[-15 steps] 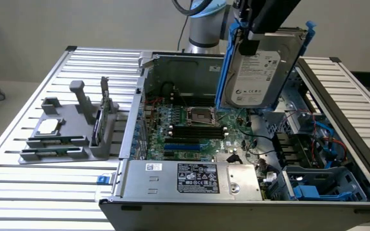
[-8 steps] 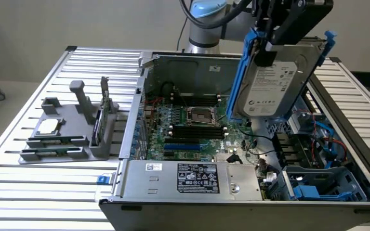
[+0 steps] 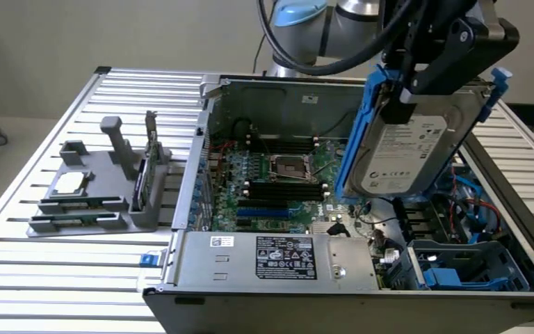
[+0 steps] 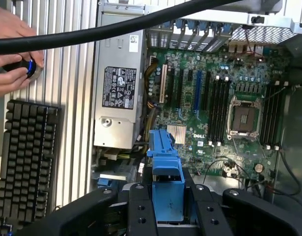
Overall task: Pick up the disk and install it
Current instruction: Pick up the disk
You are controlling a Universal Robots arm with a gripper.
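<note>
The disk (image 3: 414, 149), a silver-grey hard drive with a white label and blue carrier rails, hangs tilted on edge above the open computer case (image 3: 277, 90). My gripper (image 3: 431, 78) is shut on its upper part, well above the motherboard (image 3: 281, 184). In the wrist view the blue carrier (image 4: 167, 174) sits clamped between my two black fingers (image 4: 141, 209), with the motherboard (image 4: 224, 105) and the power supply (image 4: 119, 93) far beneath it. The blue drive bay (image 3: 466, 268) lies at the case's near corner on the exterior view's right.
A grey fixture (image 3: 100, 188) with a processor chip and memory sticks stands on the slatted table (image 3: 81, 264) at the exterior view's left. In the wrist view a person's hands (image 4: 13, 54) hold a knob beside a black keyboard (image 4: 25, 162). A black cable (image 4: 116, 29) crosses overhead.
</note>
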